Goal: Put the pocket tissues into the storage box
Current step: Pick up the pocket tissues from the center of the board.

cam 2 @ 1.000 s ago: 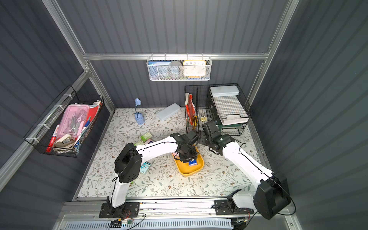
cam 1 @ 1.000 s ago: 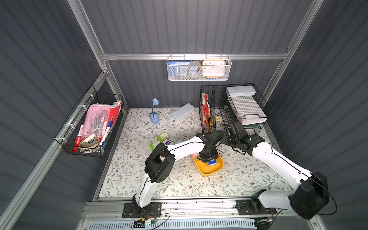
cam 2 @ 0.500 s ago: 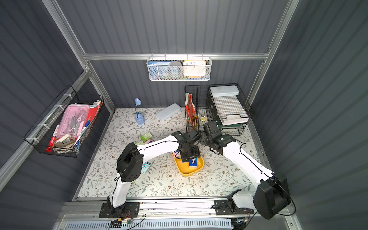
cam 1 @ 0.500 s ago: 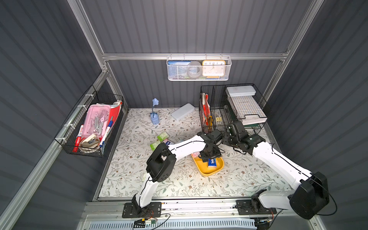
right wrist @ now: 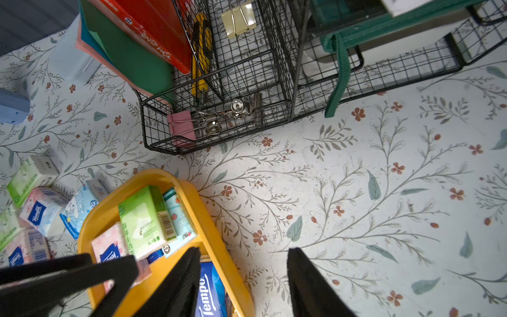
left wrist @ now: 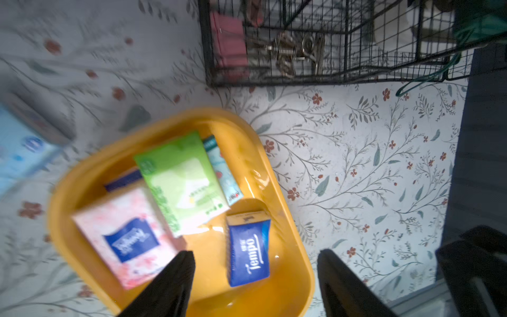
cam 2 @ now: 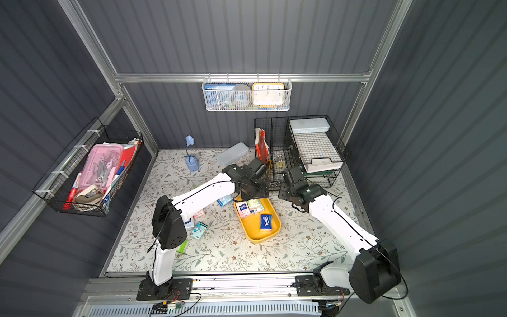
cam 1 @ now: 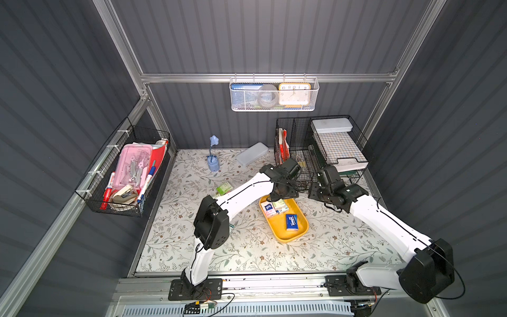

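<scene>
In a top view a few pocket tissues (cam 2: 253,205) lie in the storage box (cam 2: 256,233), several more outside it. Left wrist view: my left gripper (left wrist: 255,252) wide, empty, above the box. Right wrist view: my right gripper (right wrist: 244,249) parted, empty.

The storage box (left wrist: 258,178) is smooth yellow plastic, glossy enough to throw wet-looking highlights along its wall. The pocket tissues (left wrist: 183,181) wear thin, softly shiny plastic film. The tabletop (right wrist: 356,192) has a matt, faintly grainy flowered covering. The wire basket (right wrist: 274,82) is matt black metal, and its clips (right wrist: 236,105) gleam like bare steel.
</scene>
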You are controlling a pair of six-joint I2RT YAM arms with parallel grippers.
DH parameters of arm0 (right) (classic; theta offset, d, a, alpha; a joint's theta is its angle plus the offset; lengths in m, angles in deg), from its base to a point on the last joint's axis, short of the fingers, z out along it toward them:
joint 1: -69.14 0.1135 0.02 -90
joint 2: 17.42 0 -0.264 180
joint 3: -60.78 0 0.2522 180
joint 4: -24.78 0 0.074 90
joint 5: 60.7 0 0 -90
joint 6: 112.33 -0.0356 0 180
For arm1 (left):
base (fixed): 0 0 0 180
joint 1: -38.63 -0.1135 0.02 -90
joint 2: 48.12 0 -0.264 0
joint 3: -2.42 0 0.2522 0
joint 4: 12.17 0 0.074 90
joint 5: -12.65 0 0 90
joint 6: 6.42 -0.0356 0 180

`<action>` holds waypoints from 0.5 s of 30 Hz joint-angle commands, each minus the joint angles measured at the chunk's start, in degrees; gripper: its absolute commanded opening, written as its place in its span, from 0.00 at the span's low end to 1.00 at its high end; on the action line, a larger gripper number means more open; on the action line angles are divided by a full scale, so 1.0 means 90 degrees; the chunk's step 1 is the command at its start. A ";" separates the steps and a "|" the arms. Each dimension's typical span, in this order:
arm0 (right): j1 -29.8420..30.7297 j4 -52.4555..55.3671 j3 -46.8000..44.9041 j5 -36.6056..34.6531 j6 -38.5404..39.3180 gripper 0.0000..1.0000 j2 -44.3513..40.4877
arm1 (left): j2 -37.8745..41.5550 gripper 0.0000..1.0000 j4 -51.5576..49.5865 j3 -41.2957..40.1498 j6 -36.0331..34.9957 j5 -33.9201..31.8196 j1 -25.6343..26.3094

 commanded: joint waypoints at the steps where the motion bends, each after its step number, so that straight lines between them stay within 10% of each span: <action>1: -0.0021 0.0073 0.0199 0.0188 -0.0005 0.58 0.0120 | 0.0385 0.77 -0.0591 -0.0125 -0.1851 -0.0210 -0.0493; 15: -0.0021 0.0438 0.0303 0.0438 0.0066 0.61 0.0626 | 0.0331 0.82 -0.0471 -0.0879 -0.4576 0.0188 -0.1912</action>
